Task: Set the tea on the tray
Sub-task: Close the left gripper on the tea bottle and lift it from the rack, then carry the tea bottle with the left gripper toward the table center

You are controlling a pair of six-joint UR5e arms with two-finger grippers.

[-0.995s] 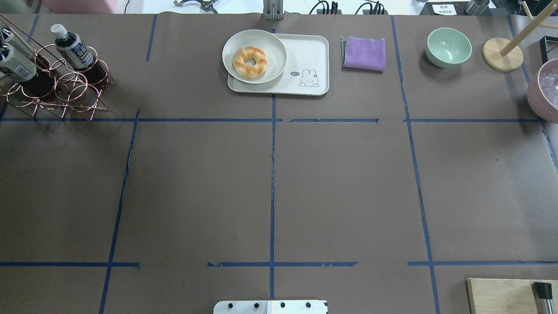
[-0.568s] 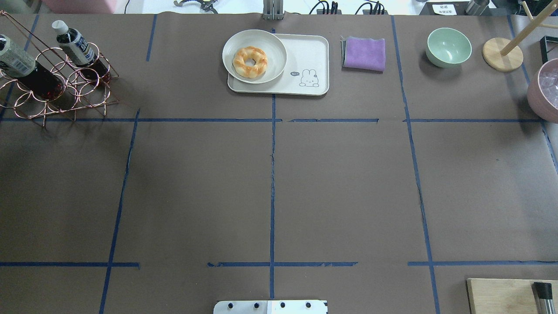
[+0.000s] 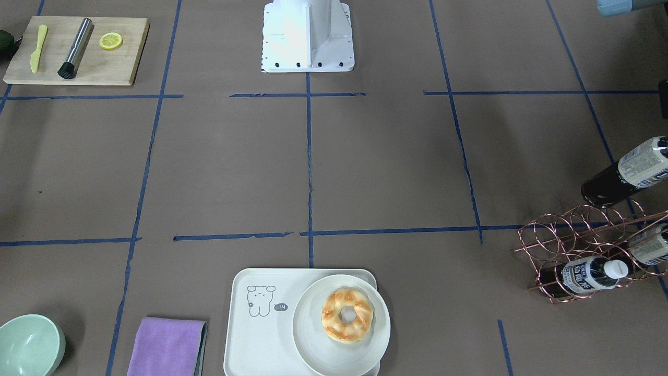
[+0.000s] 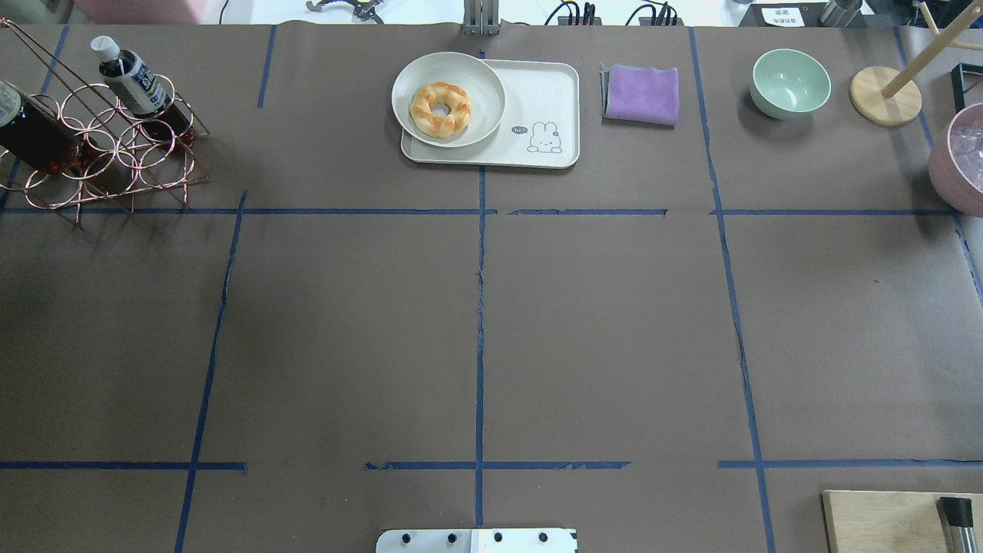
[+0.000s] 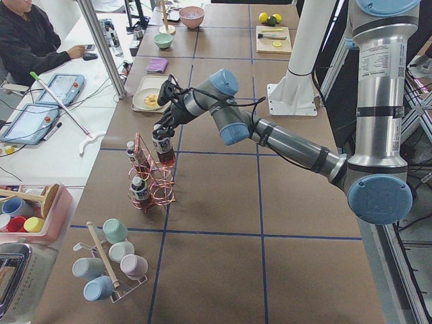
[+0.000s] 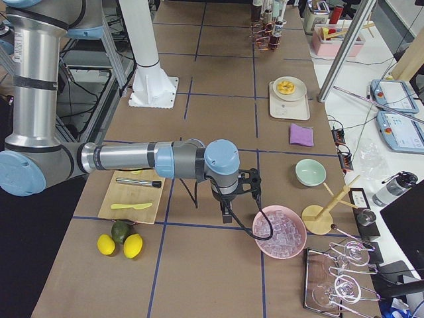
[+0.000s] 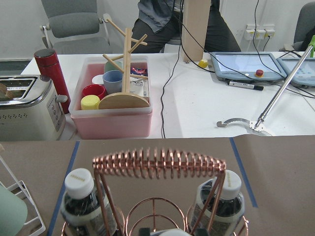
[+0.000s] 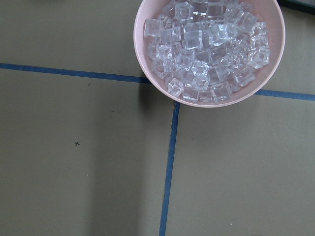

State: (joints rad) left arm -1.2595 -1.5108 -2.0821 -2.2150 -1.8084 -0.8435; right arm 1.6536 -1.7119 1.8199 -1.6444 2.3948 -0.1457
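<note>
The tea (image 3: 625, 175), a clear plastic bottle of dark liquid, hung tilted over the copper wire rack (image 3: 569, 240) at the bench's (image 4: 345, 322) 10 o'clock. The smooth cream tray (image 4: 547, 86) at 12 o'clock held no tea yet; the left claw (image 5: 164, 125) was clenched on the tea and the right claw (image 6: 227, 211) was open.

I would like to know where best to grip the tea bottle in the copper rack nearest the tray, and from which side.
Grip the tea bottle on its labelled upper body, just below the white cap. That end juts upright from the copper rack, while wire rings surround the dark lower body. Probably approach from the cap end, closing across the round body.
</note>
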